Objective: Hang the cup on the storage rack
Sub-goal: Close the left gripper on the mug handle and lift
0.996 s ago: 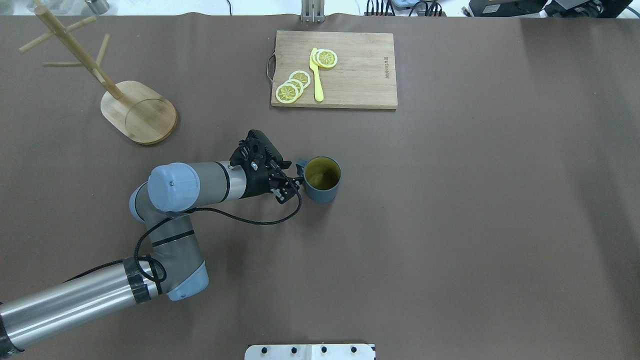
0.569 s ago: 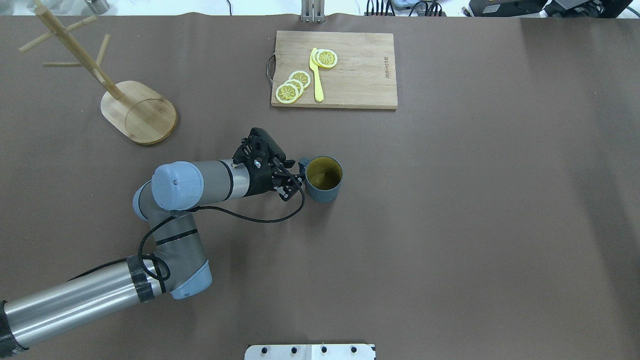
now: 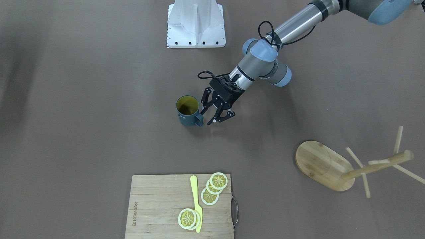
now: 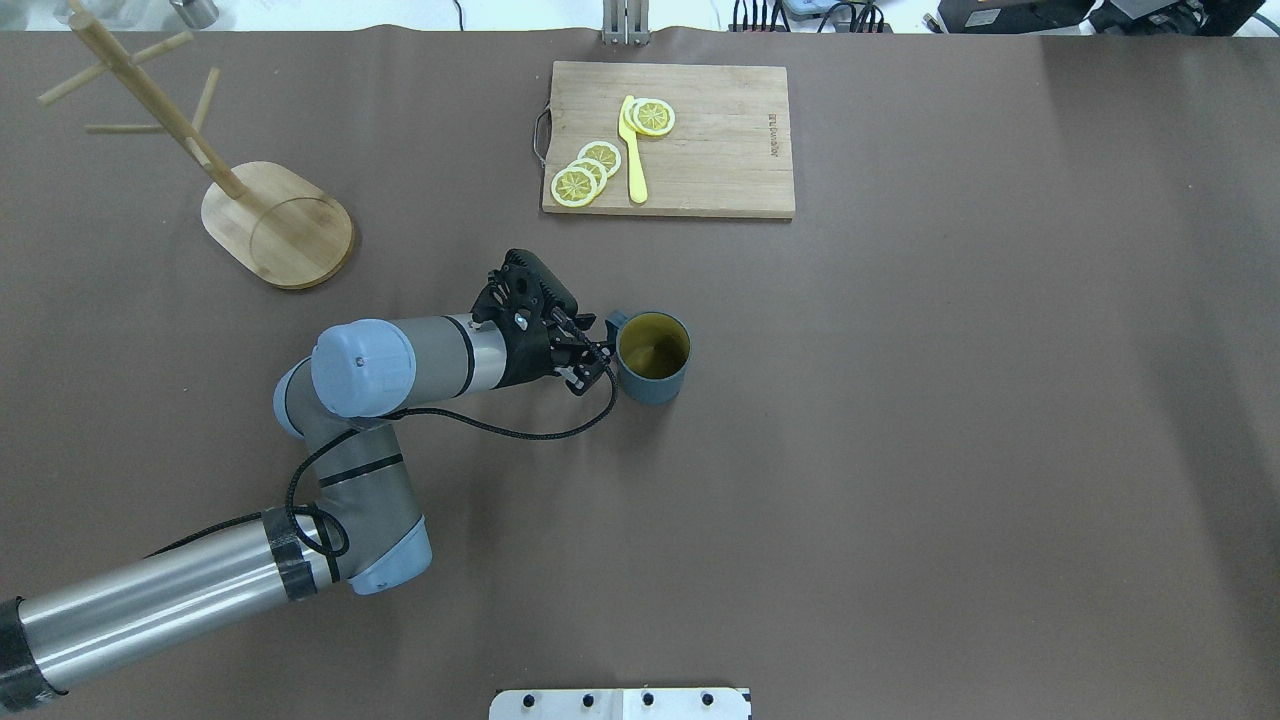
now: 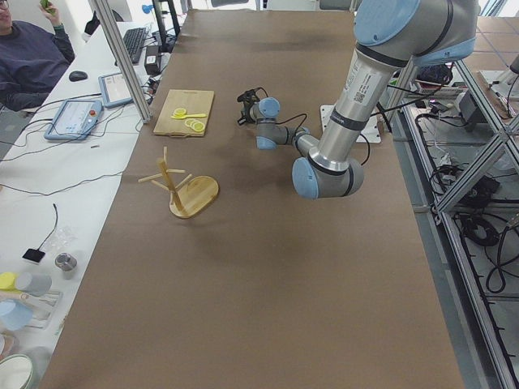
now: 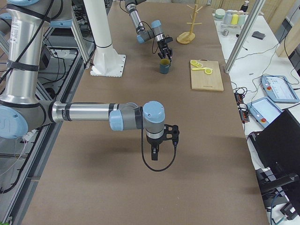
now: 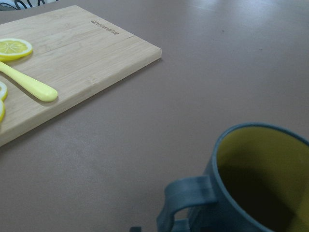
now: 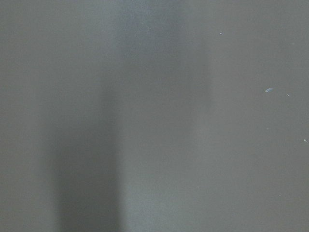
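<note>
The slate-blue cup (image 4: 652, 386) stands upright on the brown table, its olive inside showing and its handle (image 4: 612, 322) pointing toward the left arm. It also shows in the front view (image 3: 187, 119) and close up in the left wrist view (image 7: 260, 183). My left gripper (image 3: 206, 117) is open and level with the cup, its fingertips right beside the handle; I cannot tell whether they touch it. The bamboo storage rack (image 4: 275, 225) stands far left at the back, with nothing on its pegs. My right gripper (image 6: 157, 150) shows only in the right side view, where it is open.
A wooden cutting board (image 4: 720, 150) with lemon slices (image 4: 585, 172) and a yellow knife (image 4: 633, 150) lies behind the cup. The robot base plate (image 3: 196, 23) is at the near table edge. The right wrist view shows only bare table.
My left gripper has moved right, closing a little at the cup's handle. The cup seems to have shifted slightly to the right.
</note>
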Available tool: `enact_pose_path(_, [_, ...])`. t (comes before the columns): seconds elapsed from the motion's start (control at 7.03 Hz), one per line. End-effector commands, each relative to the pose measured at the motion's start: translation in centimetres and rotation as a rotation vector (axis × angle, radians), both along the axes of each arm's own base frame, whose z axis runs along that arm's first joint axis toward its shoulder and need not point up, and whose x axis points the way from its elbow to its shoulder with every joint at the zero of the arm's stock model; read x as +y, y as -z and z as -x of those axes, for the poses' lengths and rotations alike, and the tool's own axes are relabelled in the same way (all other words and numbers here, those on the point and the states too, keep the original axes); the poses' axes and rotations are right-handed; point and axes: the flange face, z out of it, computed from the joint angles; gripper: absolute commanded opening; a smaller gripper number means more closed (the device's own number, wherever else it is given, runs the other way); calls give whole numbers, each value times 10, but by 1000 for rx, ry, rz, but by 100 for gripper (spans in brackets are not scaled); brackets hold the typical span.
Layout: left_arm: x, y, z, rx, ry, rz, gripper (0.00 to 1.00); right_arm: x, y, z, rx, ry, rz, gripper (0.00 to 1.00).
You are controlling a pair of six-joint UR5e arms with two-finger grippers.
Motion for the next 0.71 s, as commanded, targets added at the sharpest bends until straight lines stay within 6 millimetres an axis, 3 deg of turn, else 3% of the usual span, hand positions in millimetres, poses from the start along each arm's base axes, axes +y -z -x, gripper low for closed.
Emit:
enact_pose_path(0.0, [-7,-3,-3,-11,14,6,51,-1,1,0,0,-3,0,100])
enact_pose_path(0.57, [-17,9,-2,-2,19,1,51,-2,2,1,1,-1,-3,100])
